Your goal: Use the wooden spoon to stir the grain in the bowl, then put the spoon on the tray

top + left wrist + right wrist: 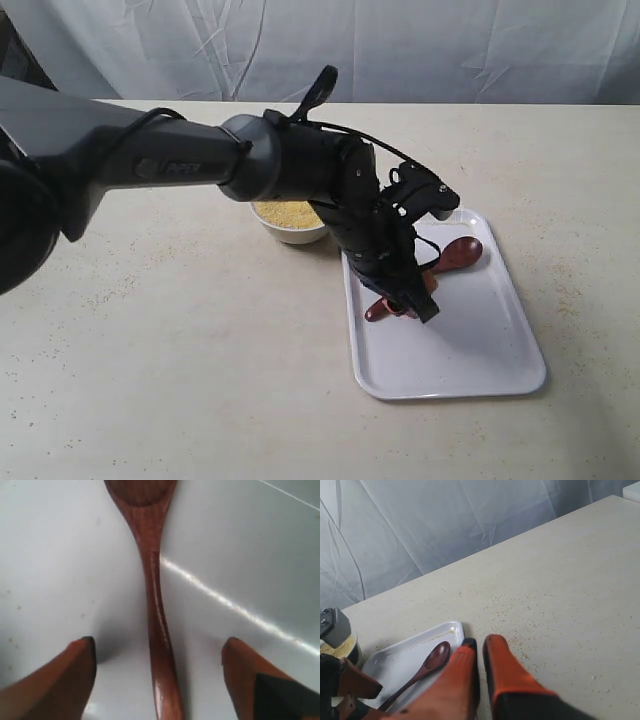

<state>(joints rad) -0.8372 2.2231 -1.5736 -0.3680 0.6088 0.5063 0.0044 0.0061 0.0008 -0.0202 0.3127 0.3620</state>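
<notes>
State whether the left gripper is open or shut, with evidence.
Open: fingers of the left gripper stand clear of the wooden spoon, tray showing between.

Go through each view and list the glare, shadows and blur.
Exterior view: soft even light, sharp, with a faint arm shadow on the tray. Left wrist view: a bright glare streak crosses the tray; the left tool and the near handle of the wooden spoon are blurred. Right wrist view: the right tool is out of focus up close, the table beyond clearer.

Left arm [120,150] grey then blk, thin blk cable [375,138]; left claw [159,642] & right claw [480,640] orange.
</notes>
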